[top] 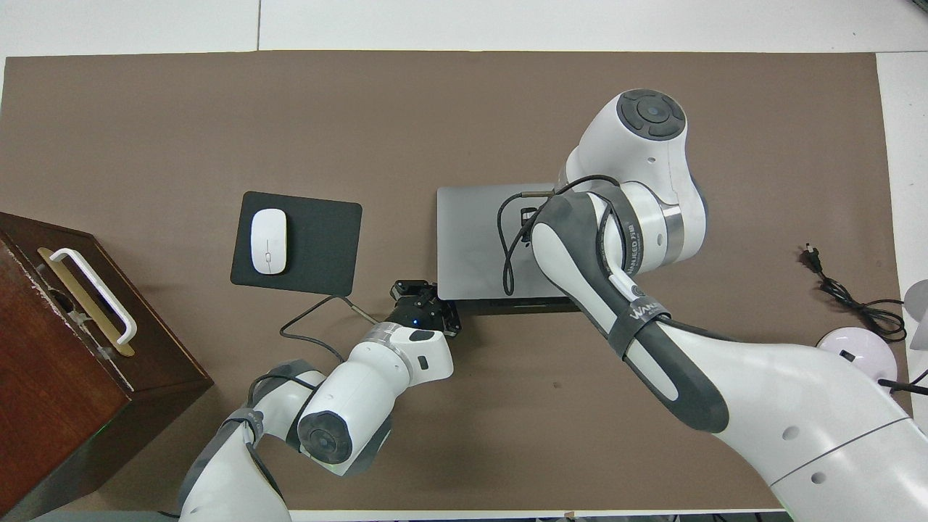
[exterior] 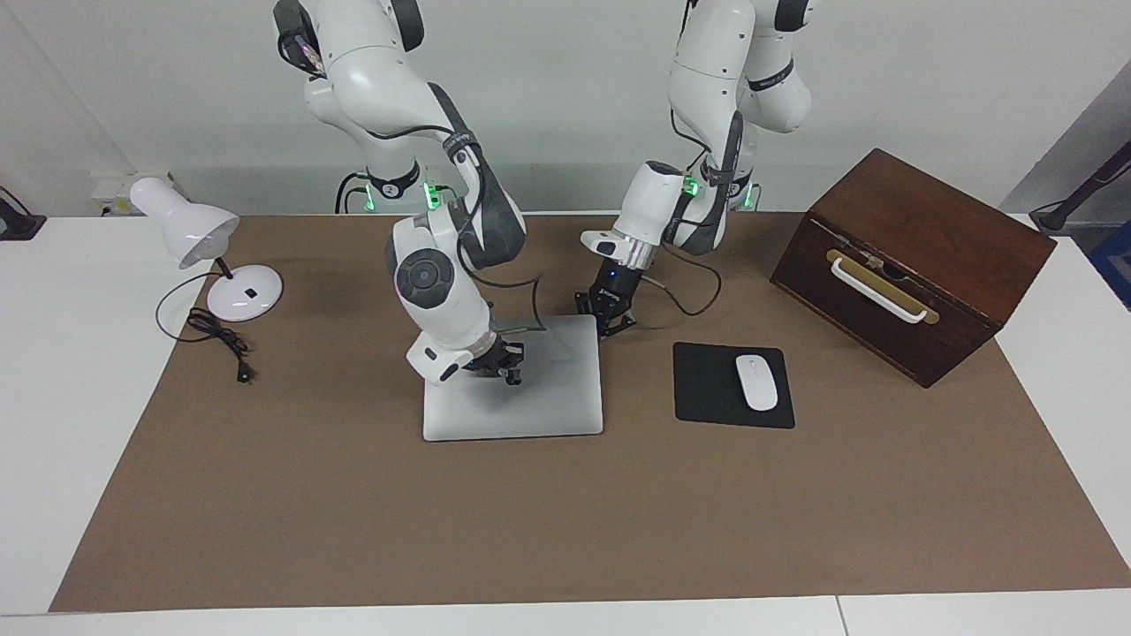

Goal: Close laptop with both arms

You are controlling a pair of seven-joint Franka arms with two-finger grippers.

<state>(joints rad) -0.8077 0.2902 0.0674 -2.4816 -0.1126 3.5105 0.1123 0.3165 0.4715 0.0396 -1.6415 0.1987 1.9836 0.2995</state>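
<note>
Facing view, laptop: we see one laptop (exterior: 530, 397) on the desk (exterior: 565, 521), lid nearly flat, long axis running from arm to arm.
Facing view, right gripper: right gripper (exterior: 505, 364) presses on the lid, fingers shut, holding nothing.
Facing view, left gripper: left gripper (exterior: 610, 318) at the laptop's near corner, fingers shut, empty.
Overhead view, laptop: hinge edge away from the robots; a dark slit shows along the near edge.
Overhead view, count: we count one mouse pad (top: 319, 239) beside it, carrying one mouse (top: 268, 230); one wooden box (top: 65, 348), closed.

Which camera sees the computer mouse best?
The overhead view: the white mouse lies in plain sight, seen straight from above on its black mouse pad. The facing view shows the mouse too, unblocked but slanted.
</note>
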